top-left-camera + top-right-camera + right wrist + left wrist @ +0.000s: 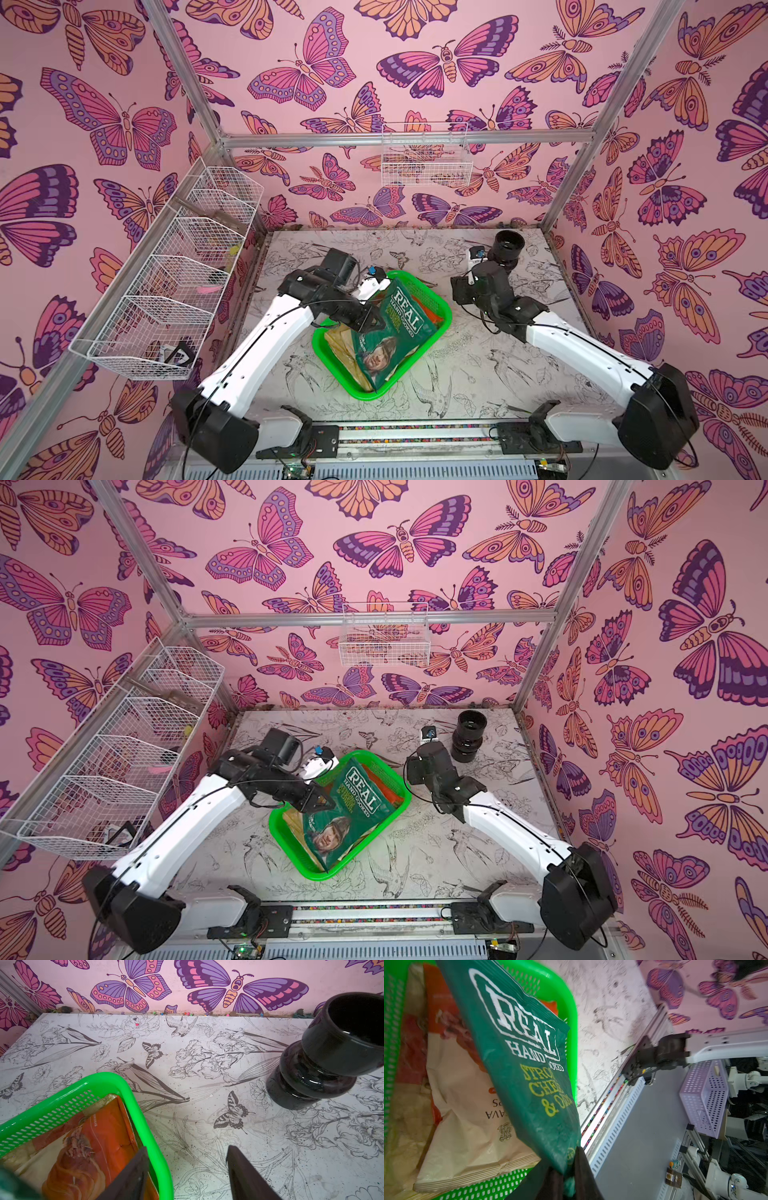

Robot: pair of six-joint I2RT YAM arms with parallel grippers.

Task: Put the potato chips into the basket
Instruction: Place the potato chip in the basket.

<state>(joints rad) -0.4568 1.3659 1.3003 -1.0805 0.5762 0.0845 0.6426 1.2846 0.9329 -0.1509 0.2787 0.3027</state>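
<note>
The left claw (pixel 371 321) is clenched on one edge of the dark green "REAL" chip bag (pixel 395 332), which slants across the green basket (pixel 322 357) at mid-desk (pixel 478 374). It lies over a cream-and-orange bag (pixel 467 1115) and a tan bag (pixel 336 336) inside. The right claw (pixel 187 1148) hangs released and empty at the basket's rim, near a black vase (pixel 505 249).

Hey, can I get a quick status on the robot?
Left fingers shut on the REAL bag, held over the basket. Right fingers open, empty. Other bags already inside. Black vase stands well clear.
</note>
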